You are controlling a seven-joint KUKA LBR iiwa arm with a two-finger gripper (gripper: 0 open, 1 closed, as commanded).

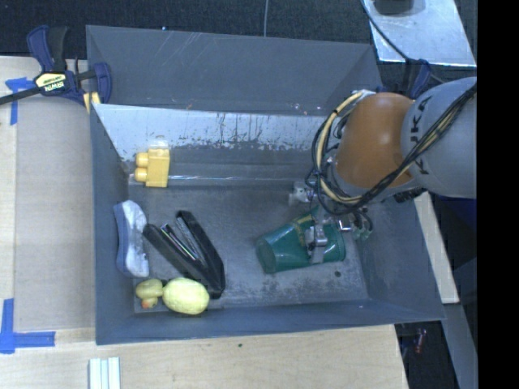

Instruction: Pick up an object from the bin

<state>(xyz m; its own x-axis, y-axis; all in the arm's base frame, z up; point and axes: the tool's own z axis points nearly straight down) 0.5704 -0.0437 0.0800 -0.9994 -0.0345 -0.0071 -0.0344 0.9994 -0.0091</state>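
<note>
A dark green cup [285,251] lies on its side at the right of the bin floor, its mouth toward the right. My gripper [319,238] is down on the cup's right end, its metal fingers at the cup's mouth. An open black stapler lies at the centre left of the floor, well away from the gripper.
A yellow toy block [152,168] rests by the back wall at the left. A white and blue shoe-like thing [130,235] lies along the left wall. A yellow lemon [186,296] and a small yellow-green fruit [148,291] sit at the front left corner.
</note>
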